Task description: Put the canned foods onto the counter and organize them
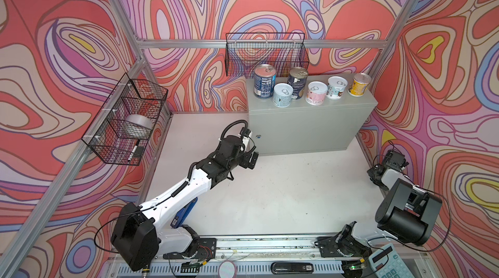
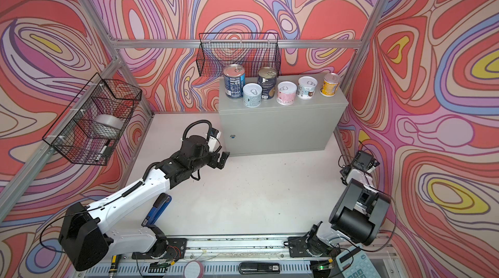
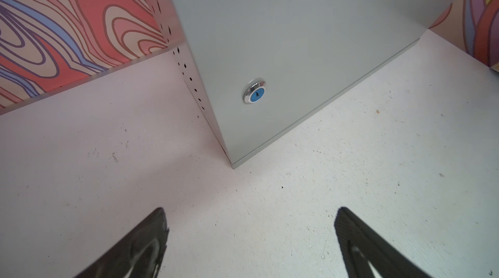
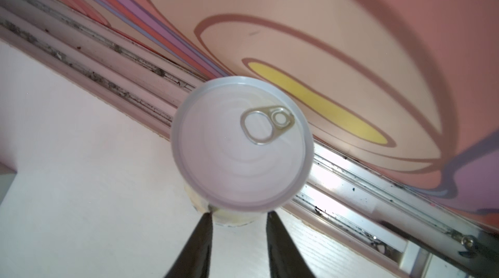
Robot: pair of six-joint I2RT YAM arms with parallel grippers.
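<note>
Right wrist view: right gripper [image 4: 239, 214] is part open beside a can [image 4: 240, 144], presumably bound for the counter [image 1: 310, 128]; left gripper [image 3: 251, 210] spread, idle.

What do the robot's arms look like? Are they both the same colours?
Yes, both match. The left arm and right arm have white shells with chunky, boxy black joints. Thin black cables loop along them, and a ribbed black hose curls over the left wrist. The jaws are thin, black and pointed, like wedges.
</note>
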